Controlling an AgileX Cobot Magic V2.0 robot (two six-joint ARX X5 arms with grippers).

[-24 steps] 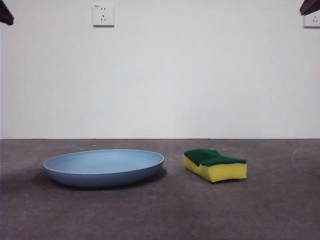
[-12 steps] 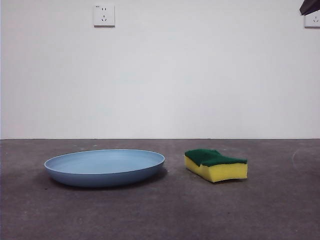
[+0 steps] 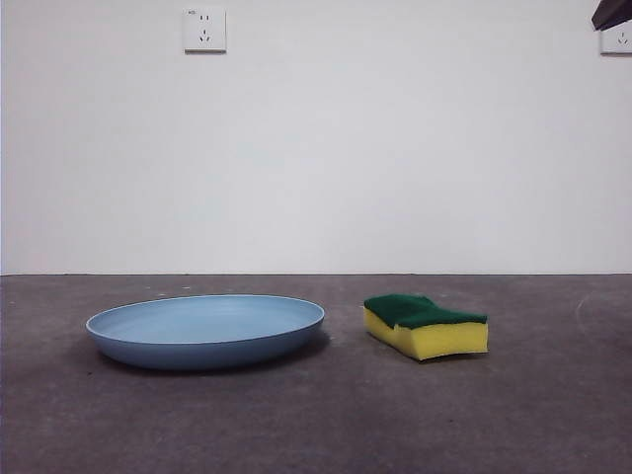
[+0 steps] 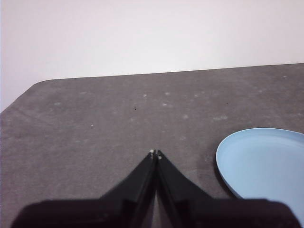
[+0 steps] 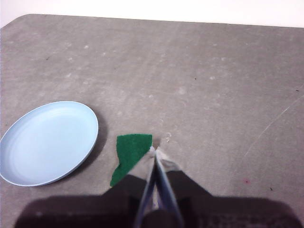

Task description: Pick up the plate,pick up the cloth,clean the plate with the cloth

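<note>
The light-blue plate [image 3: 205, 331] lies flat on the grey table, left of centre in the front view. The cloth, a yellow sponge with a dark green top [image 3: 426, 325], lies to its right, apart from it. My left gripper [image 4: 155, 153] is shut and empty, above the table beside the plate's rim [image 4: 223, 164]. My right gripper [image 5: 154, 151] is shut and empty, high above the sponge [image 5: 130, 156], which its jaws partly hide; the plate [image 5: 47, 141] lies beside the sponge. In the front view only a black arm tip [image 3: 612, 14] shows at the top right corner.
A white wall stands behind the table, with a socket [image 3: 204, 30] high on the left and another [image 3: 618, 39] at the right edge. The table's rounded far corner [image 4: 35, 85] shows in the left wrist view.
The black arm tip at the front view's top left corner has gone out of view. The plate and sponge have not moved.
</note>
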